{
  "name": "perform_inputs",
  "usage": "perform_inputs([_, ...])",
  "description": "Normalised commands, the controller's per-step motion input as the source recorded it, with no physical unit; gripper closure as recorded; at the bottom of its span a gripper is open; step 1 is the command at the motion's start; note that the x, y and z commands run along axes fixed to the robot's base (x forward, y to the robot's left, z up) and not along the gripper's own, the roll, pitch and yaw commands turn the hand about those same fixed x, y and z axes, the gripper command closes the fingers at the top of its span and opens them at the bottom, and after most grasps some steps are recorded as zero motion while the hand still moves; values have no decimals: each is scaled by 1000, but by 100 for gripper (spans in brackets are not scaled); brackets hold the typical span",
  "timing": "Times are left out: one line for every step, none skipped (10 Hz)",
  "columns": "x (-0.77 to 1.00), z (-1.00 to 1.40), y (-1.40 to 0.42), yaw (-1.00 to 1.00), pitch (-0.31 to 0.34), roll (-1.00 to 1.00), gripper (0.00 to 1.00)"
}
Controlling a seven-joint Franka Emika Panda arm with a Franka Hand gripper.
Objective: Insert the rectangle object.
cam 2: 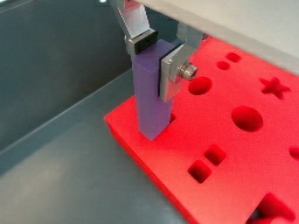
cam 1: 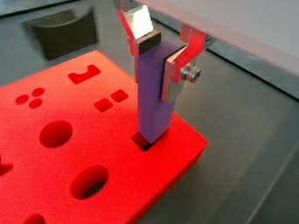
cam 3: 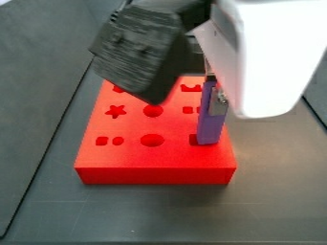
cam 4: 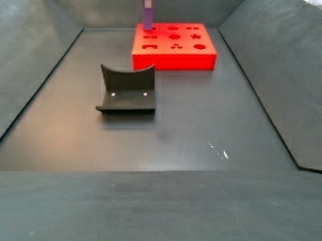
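My gripper [cam 1: 162, 54] is clamped on the upper part of the rectangle object [cam 1: 155, 101], the silver fingers [cam 1: 177, 68] pressed against opposite faces of the blue-purple bar, and it hangs over one corner of the red block [cam 1: 70, 157]. I hold the bar upright and high on its length so that its lower end stays free to go down into a hole.

In both wrist views that lower end is still offset from the small rectangular slot [cam 1: 145, 140] near the block's corner; the whole bar still stands above the red surface [cam 2: 149, 96]. I judge the insertion not yet begun: the bar needs to be lined up over the slot, then go straight down without tilting, or it may bind on the slot walls.

Around the slot, the block carries other shaped holes, round ones [cam 1: 55, 133] and small squares [cam 1: 103, 105], all empty. In a side view the dark grey curved holder [cam 4: 127, 90] stands well apart from the block [cam 4: 176, 45] on the dark floor [cam 4: 189, 132], empty.
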Motion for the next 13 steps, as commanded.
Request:
perform_inputs([0,0,-154,-331,87,194,100])
perform_inputs([-63,0,-126,-80,7,177,100])
perform_inputs([-120,-11,-134,-34,1,211,100])
perform_inputs([-37,0,-131,-26,90,231,100])
perform_inputs([0,-14,-83,-71,136,257,100])
perform_inputs([-46,-37,0,-14,93,154,100])
perform_inputs([14,-49,-26,0,49,67,100])
perform_inputs([160,-171,-74,0,69,87,100])
perform_inputs([171,-314,-37,0,93,114,100])
perform_inputs([197,-486,-9,0,129,130,100])
perform_inputs([283,-629,0,0,176,130,100])
perform_inputs([363,-726,0,0,184,169,100])
perform_inputs([323,-711,-23,0,179,199,100])
